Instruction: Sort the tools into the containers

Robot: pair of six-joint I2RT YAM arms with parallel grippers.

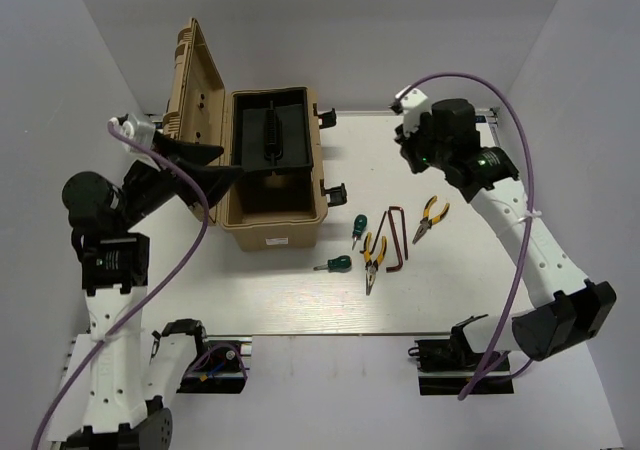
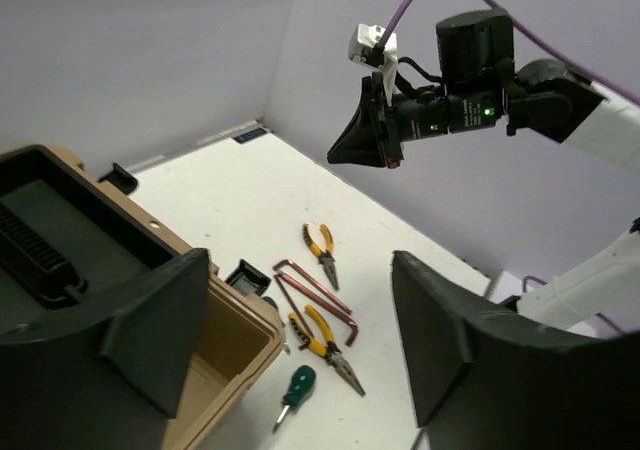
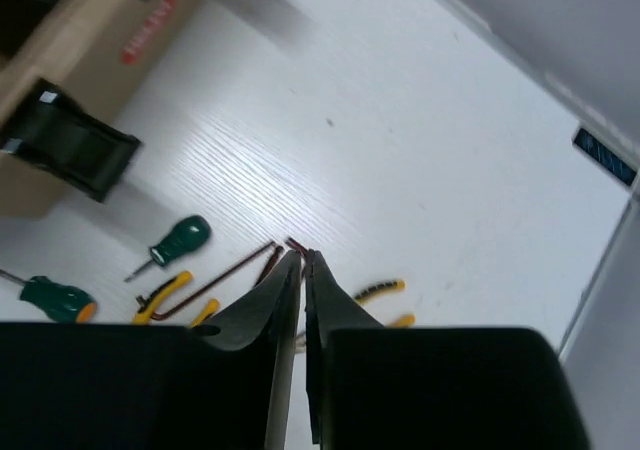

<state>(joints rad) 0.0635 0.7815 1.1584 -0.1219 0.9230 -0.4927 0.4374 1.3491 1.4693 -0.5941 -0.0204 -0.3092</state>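
Observation:
The tools lie together on the white table, right of an open tan toolbox (image 1: 268,225). There are two yellow-handled pliers (image 1: 430,218) (image 1: 372,258), two green-handled screwdrivers (image 1: 357,227) (image 1: 335,264) and three dark-red hex keys (image 1: 393,236). My left gripper (image 1: 230,160) hangs open at the toolbox's left rim with nothing between its fingers (image 2: 150,330). In its wrist view the hex keys (image 2: 320,292) and a screwdriver (image 2: 293,390) show below. My right gripper (image 1: 408,156) is raised above the table's far right, and it is shut on nothing (image 3: 303,256).
The toolbox lid (image 1: 195,80) stands up at the back left. A black tray (image 1: 270,130) sits in the box's top. Black latches (image 1: 335,192) stick out of its right side. White walls enclose the table, and purple cables (image 1: 500,95) loop over both arms.

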